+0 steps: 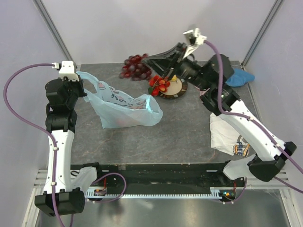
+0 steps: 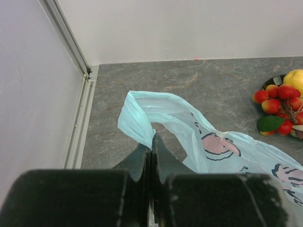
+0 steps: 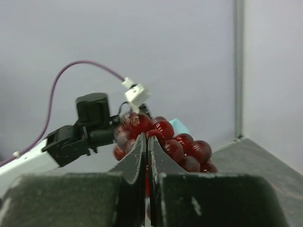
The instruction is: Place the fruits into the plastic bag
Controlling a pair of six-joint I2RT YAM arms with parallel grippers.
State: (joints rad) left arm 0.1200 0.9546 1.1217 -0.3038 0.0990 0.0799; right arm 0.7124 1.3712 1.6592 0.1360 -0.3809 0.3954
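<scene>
The light-blue plastic bag (image 1: 125, 108) lies on the grey table, printed with pink figures. My left gripper (image 1: 81, 75) is shut on its handle (image 2: 137, 118) and lifts it at the far left. My right gripper (image 1: 147, 60) is shut on the dark red grapes (image 1: 135, 67) and holds them in the air behind the bag's mouth; the bunch fills the middle of the right wrist view (image 3: 165, 139). Red strawberries (image 1: 159, 84) and a yellow lemon (image 2: 296, 78) lie on the dark-rimmed plate (image 1: 176, 90). Orange and apple are not visible.
A blue cloth (image 1: 240, 77) lies at the far right behind the right arm. A white printed cloth (image 1: 229, 137) lies at the right front under that arm. Enclosure walls stand close at the left, right and back.
</scene>
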